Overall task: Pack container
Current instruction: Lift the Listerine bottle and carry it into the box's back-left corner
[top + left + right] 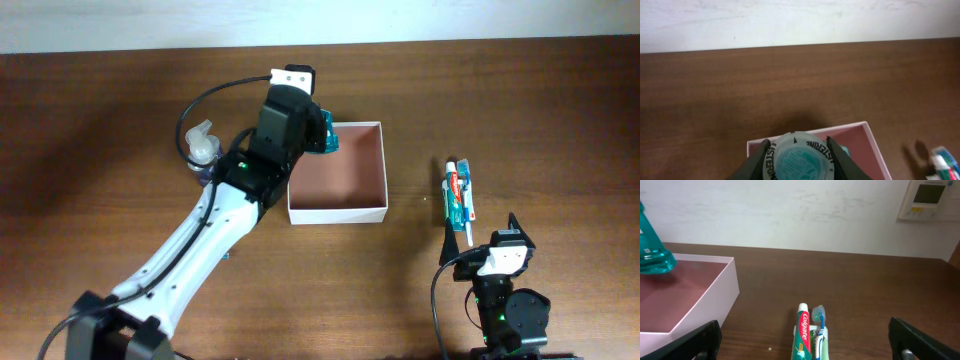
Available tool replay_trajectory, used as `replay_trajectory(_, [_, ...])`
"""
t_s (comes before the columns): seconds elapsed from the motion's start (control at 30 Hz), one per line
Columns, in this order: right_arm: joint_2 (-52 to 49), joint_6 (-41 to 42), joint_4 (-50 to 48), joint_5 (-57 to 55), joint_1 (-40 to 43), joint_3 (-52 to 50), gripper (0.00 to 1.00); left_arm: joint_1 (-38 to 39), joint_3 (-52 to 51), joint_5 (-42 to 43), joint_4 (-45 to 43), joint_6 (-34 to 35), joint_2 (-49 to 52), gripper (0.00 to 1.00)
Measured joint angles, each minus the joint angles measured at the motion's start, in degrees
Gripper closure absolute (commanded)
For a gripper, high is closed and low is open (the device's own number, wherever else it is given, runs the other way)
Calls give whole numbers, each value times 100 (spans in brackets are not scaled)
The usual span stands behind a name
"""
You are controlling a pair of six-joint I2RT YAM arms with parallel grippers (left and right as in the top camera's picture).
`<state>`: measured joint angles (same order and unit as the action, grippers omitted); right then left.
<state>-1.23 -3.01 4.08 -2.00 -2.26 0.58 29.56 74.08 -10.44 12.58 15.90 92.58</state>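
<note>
The container (340,212), a shallow white-walled box with a pinkish-brown inside, sits mid-table; it also shows in the left wrist view (867,145) and the right wrist view (715,292). My left gripper (322,135) is shut on a teal Listerine bottle (799,159) and holds it over the container's far left corner; the bottle's bottom shows in the right wrist view (652,252). My right gripper (802,350) is open and empty at the front right, just short of a Colgate toothpaste and toothbrush pack (459,195), which also shows in the right wrist view (807,335).
A clear bottle with a white pump top (202,148) stands left of the container, beside my left arm. The toothpaste pack also shows at the right edge of the left wrist view (944,162). A white wall runs along the table's far edge.
</note>
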Motion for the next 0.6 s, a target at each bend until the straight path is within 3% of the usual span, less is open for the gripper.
replay_trajectory(0.6, [0, -4, 0, 0, 0, 0, 1, 0, 0, -431, -407, 2, 544, 81])
